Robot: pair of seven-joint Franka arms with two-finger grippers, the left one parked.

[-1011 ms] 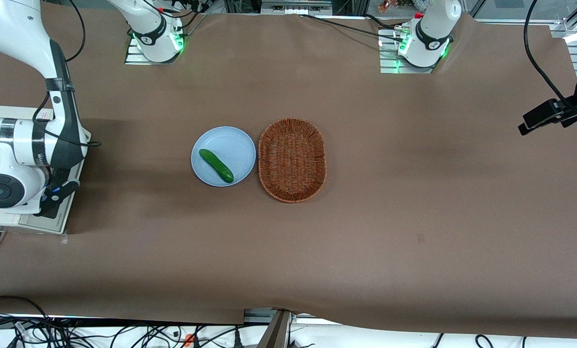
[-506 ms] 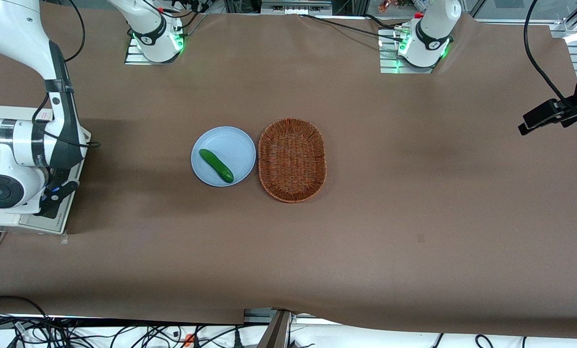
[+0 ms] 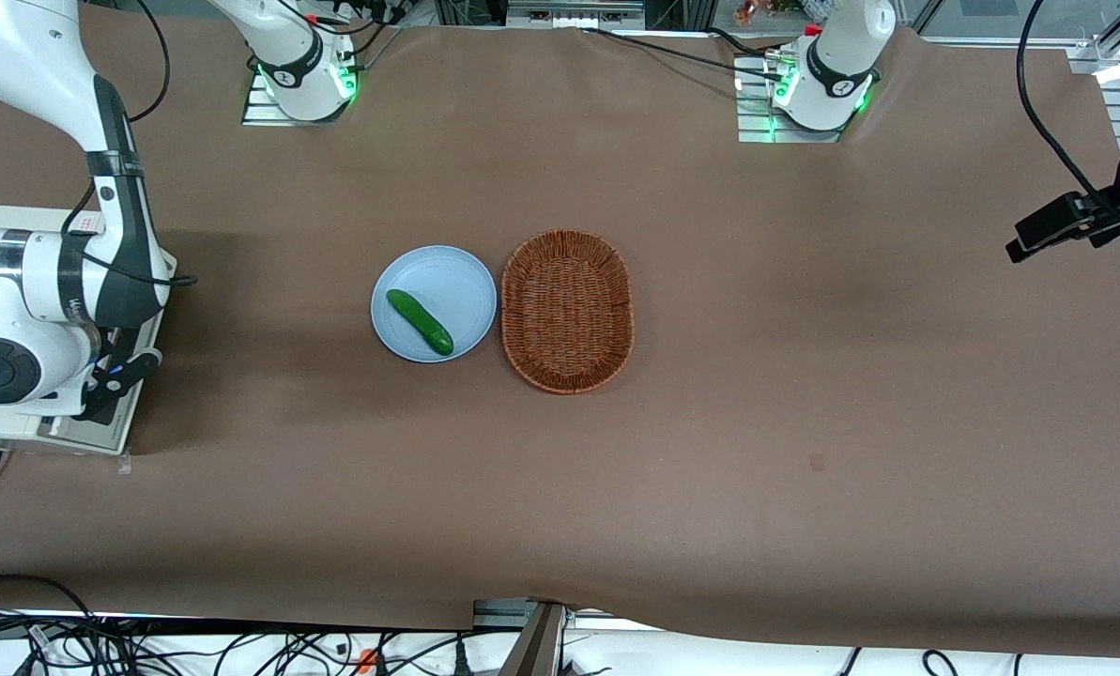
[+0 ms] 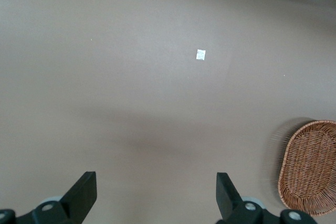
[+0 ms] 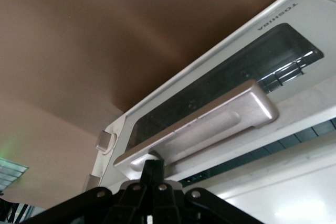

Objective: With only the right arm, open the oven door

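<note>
oven point(image 3: 62, 427) mostly hidden under right arm point(image 3: 24, 310) in front view, gripper point(image 5: 153, 174) fingertips lost against door point(image 5: 220, 103) handle point(image 5: 199, 124), door cut off by wrist picture's edge

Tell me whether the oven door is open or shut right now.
Shut: the silver-framed glass oven door sits flush against the off-white oven body. The right arm's black hand sits at its silver bar handle.
</note>
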